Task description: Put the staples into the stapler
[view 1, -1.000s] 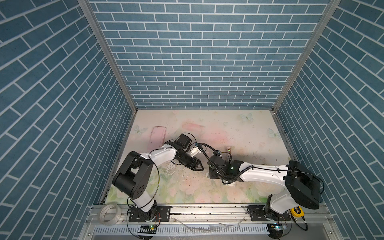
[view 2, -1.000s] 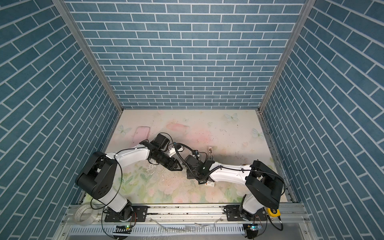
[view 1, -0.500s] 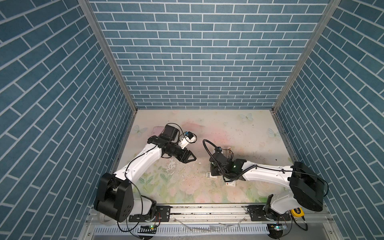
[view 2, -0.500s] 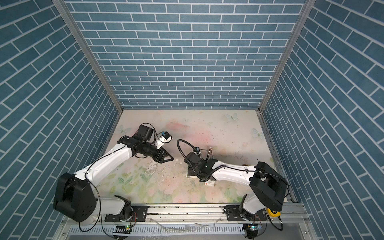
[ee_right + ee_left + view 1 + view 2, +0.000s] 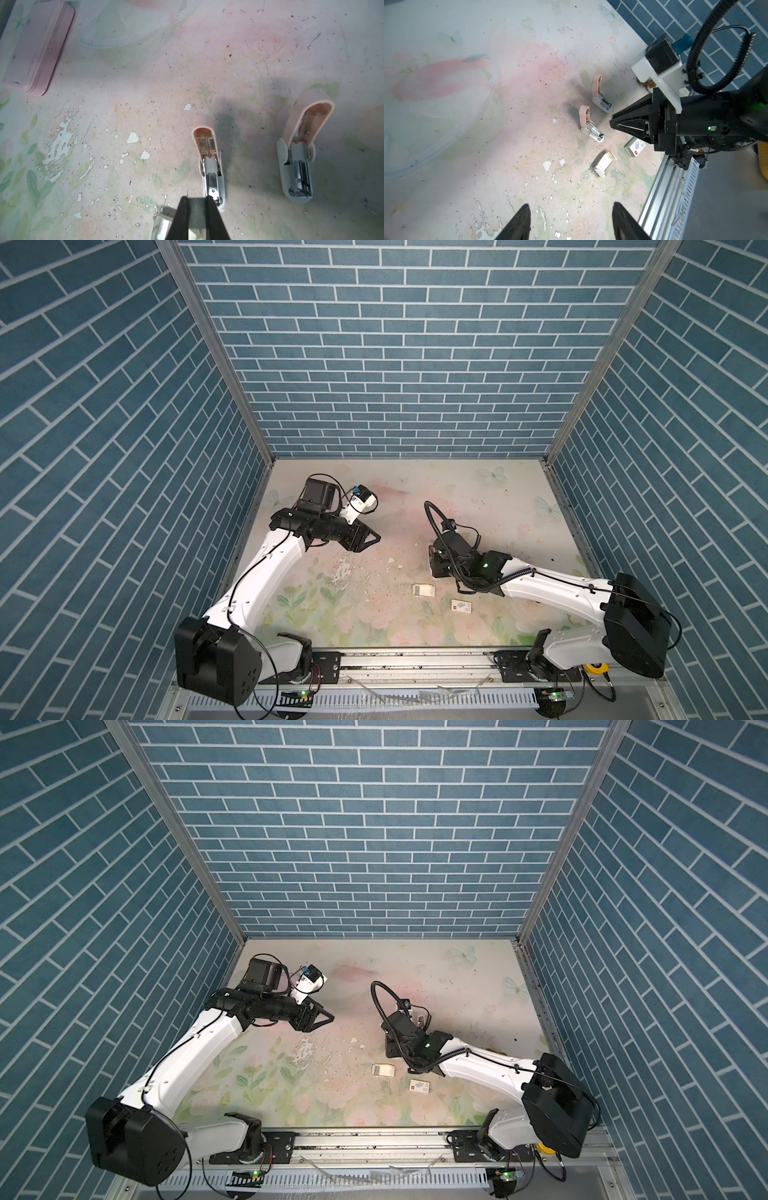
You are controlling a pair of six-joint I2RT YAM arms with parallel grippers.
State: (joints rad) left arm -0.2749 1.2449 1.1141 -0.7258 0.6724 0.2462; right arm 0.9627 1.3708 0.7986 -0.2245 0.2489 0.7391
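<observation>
Two staplers lie with their pink lids swung up: the nearer stapler (image 5: 212, 172) (image 5: 591, 128) and a second stapler (image 5: 299, 172) (image 5: 602, 101). My right gripper (image 5: 196, 200) (image 5: 612, 122) (image 5: 434, 566) (image 5: 388, 1048) is shut on a thin grey strip of staples, its tip held in the air near the front end of the nearer stapler. The cream tray of staples (image 5: 423, 590) (image 5: 383, 1070) (image 5: 604, 166) (image 5: 162, 226) lies just beside it. My left gripper (image 5: 571, 207) (image 5: 370, 537) (image 5: 324, 1019) hangs open and empty above the table's left part, far from both staplers.
A white card sleeve with a red square (image 5: 461, 606) (image 5: 419, 1086) (image 5: 636, 147) lies near the tray. A pink case (image 5: 39, 47) and a clear plastic lid (image 5: 124, 37) sit at the back left. The metal rail (image 5: 675, 197) runs along the front edge.
My left arm has swung away from the middle, back and to the left, and risen, with its jaws open. The right gripper stays shut by the nearer stapler.
</observation>
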